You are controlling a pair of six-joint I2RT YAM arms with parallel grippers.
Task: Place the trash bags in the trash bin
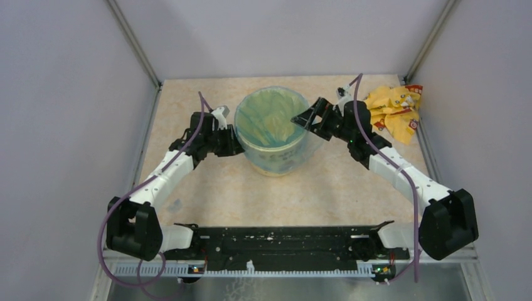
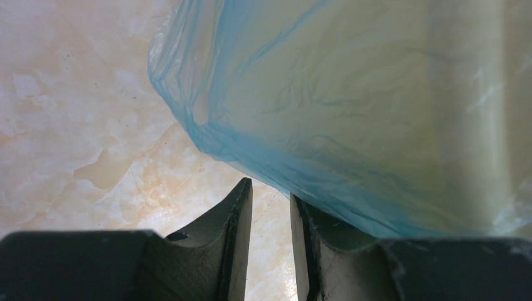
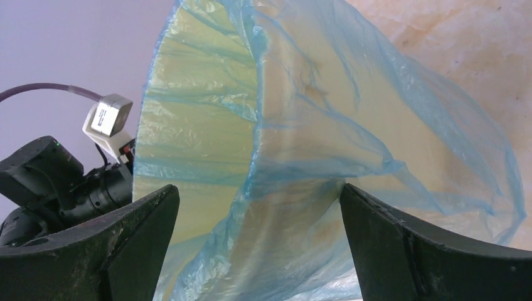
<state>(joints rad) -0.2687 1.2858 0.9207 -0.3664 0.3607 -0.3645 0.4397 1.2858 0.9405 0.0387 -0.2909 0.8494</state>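
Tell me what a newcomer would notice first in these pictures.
The pale yellow trash bin stands mid-table, lined with a translucent blue trash bag whose mouth drapes over the rim. Both arms flank it: the left gripper sits beside its left side with its fingers barely apart, and the right gripper is at the right rim, jaws wide open. A crumpled yellow-and-red wrapper lies in the far right corner.

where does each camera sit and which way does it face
Top external: above and behind the bases, looking down on the table; left gripper and right gripper flanking the trash bin.
Left wrist: low beside the bin, facing the trash bag over its wall; own fingers narrowly apart.
Right wrist: by the rim, facing across the bin's mouth; own fingers wide apart.
All share bag and bin.
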